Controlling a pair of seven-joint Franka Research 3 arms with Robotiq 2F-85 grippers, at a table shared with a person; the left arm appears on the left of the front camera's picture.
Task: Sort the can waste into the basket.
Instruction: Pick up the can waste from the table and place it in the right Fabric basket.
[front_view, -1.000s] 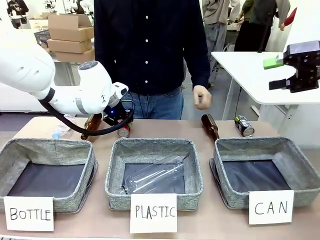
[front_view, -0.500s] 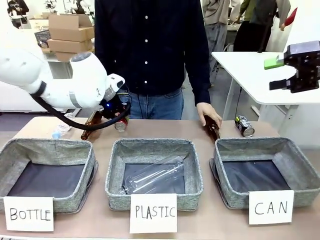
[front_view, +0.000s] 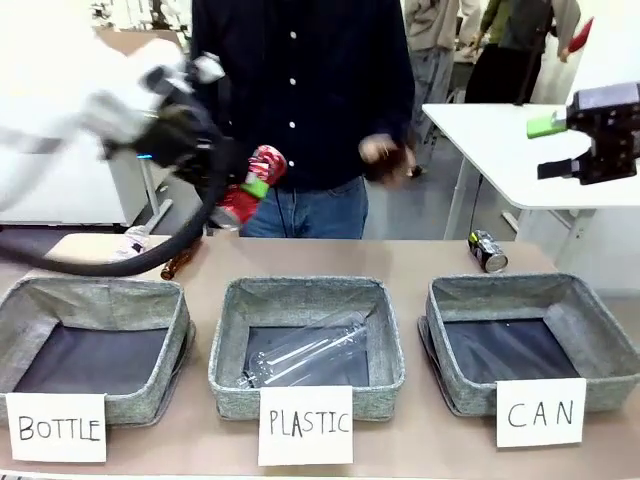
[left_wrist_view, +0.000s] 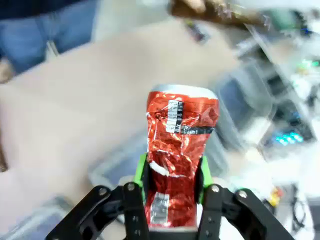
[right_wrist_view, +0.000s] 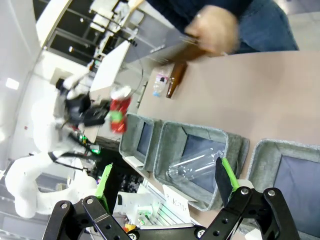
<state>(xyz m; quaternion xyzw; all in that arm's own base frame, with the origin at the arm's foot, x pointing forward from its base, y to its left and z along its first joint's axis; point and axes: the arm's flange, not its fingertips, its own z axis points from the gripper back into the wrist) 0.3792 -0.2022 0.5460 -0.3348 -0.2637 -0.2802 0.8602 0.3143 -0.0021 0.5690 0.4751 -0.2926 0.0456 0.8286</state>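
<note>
Red can (left_wrist_view: 182, 125), crumpled, is clamped across its lower body between the green pads of the left tool (left_wrist_view: 172, 172), jaws tight on it. The can's long axis runs crosswise to the fingers, its ends sticking out to either side of the pads. Tool and can are up in the air, clear of the table (front_view: 400, 255), and blurred in the front view.

CAN basket (front_view: 608, 385) lies below this tool and well off to its right. The PLASTIC basket (front_view: 235, 395) sits between, almost underneath the tool. Judgement: the carry has to cross the whole middle basket first; letting go early would likely put the can in the wrong one.

Right tool (right_wrist_view: 165, 185): jaws spread wide, nothing between them, hanging high. The CAN basket is below it and far nearer to it than to the left tool.

Black and silver can (front_view: 487, 250) lies on its side on the table, just behind the CAN basket's far rim. It is below and near the right tool, well apart from the left. Judgement: that one falls to the right arm.

Person's hand (front_view: 383, 150) holds a brown bottle (left_wrist_view: 235, 15) in the air between the two tools, close to the line the left tool would travel. Worth watching.
</note>
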